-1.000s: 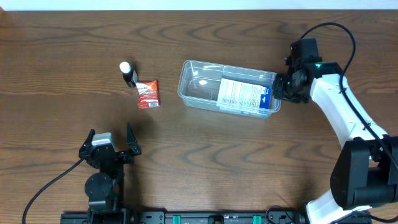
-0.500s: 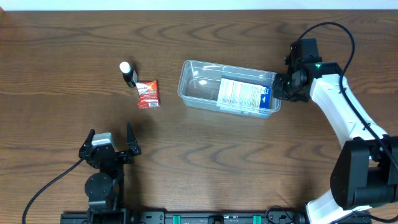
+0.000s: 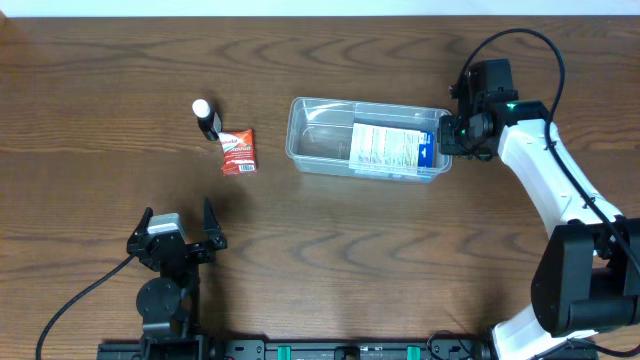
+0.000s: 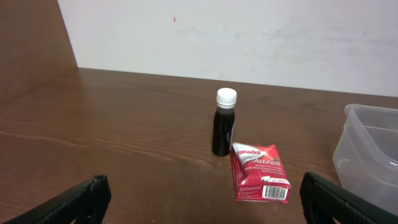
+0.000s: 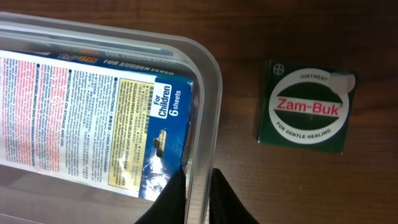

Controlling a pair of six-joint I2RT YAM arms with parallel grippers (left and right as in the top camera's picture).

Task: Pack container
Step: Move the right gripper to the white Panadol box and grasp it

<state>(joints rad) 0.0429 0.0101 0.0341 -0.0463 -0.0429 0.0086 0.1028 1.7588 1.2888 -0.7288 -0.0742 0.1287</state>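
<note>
The clear plastic container (image 3: 312,108) lies mid-table with a blue and white medicine box (image 3: 385,148) inside its right half. My right gripper (image 3: 446,140) is shut on the container's right end wall; the wrist view shows its fingers (image 5: 198,186) pinching the rim (image 5: 211,93), one inside next to the box (image 5: 93,112), one outside. My left gripper (image 3: 178,225) is open and empty near the front left, fingers wide apart (image 4: 202,196).
A black bottle with a white cap (image 3: 206,118) stands left of the container, also in the left wrist view (image 4: 224,121). A red Panadol box (image 3: 238,152) lies beside it (image 4: 258,173). A green Zam-Buk box (image 5: 308,107) lies just right of the container.
The right gripper has moved slightly toward the far side with the container's right end, so the container now lies straighter. The left arm has not moved.
</note>
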